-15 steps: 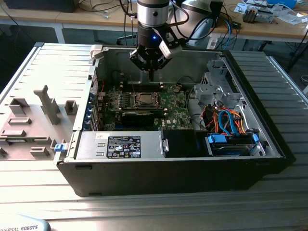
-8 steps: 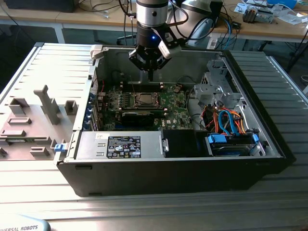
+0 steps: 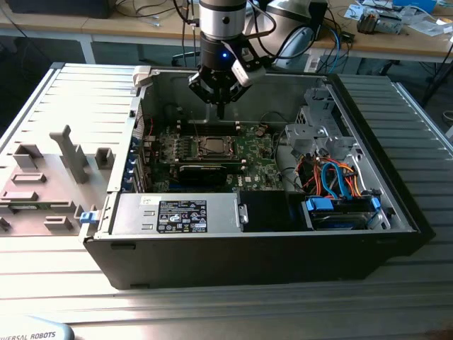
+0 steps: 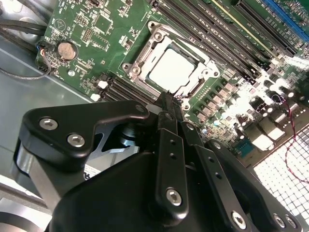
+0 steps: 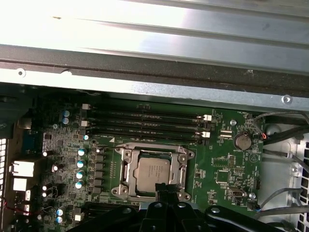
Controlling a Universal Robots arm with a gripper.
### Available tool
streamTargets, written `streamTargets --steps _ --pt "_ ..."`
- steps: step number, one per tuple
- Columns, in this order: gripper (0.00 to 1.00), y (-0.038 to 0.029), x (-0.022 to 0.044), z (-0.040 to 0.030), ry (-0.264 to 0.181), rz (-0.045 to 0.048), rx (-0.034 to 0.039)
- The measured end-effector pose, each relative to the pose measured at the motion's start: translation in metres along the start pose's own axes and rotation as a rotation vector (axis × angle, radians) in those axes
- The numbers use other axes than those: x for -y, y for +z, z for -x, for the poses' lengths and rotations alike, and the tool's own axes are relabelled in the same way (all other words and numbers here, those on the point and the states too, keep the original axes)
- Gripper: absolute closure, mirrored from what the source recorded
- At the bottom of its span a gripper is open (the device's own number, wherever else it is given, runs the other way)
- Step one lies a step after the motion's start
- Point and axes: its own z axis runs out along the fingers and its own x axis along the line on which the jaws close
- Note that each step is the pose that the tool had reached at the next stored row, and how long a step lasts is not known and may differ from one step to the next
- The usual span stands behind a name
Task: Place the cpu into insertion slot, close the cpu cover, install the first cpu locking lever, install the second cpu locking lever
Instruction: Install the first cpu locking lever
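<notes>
The cpu (image 5: 152, 172) already sits in the insertion slot (image 5: 124, 166), silver top up, flat inside the metal rim at the middle of the green motherboard (image 3: 255, 152). In both wrist views the cpu cover (image 4: 136, 62) appears folded down around the chip as a silvery frame, its window leaving the chip's top bare; whether the locking levers are latched cannot be told.

The gripper (image 3: 221, 110) hangs straight down over the open computer case (image 3: 396, 205), its tip above the board just at 12 o'clock of the socket in the exterior view. In the second wrist view its black fingers (image 4: 170, 145) come together into one narrow point, closed with nothing between them, a shape that would suit pushing on a thin part at the socket's edge rather than grasping. That tip hangs in the air well above the socket, touching nothing. The case rests on a ribbed metal bench (image 3: 233, 312).
</notes>
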Motion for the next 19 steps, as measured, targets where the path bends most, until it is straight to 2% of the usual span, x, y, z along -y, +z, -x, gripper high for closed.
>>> streamTargets --steps 1,3,19 --pt "0.89 0.0 0.0 -0.0002 0.0 0.0 0.0" --pt "0.89 -0.0003 -0.0008 -0.0091 0.0 -0.0002 0.0" --pt "0.89 -0.0002 -0.0014 -0.0149 0.0 -0.0001 0.0"
